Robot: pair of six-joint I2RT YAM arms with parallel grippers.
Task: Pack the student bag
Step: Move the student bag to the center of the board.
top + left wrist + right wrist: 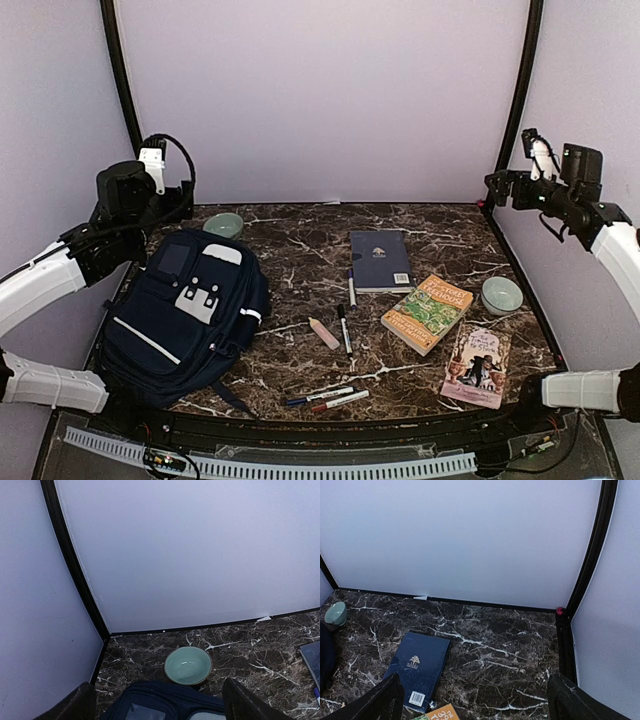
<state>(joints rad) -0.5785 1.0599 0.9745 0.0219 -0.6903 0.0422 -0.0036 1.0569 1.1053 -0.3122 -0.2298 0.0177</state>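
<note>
At far left, your left gripper (160, 706) hangs with jaws spread and empty over the top of the student bag (185, 310), which lies flat on the left of the table (300, 235), seemingly zipped. Reach down carelessly and you could knock the green bowl (223, 225) just beside it, or drag the limp fabric. Further right lie the navy book (380, 260) and pens (344, 328); your right gripper (480, 702) hovers spread, holding nothing
</note>
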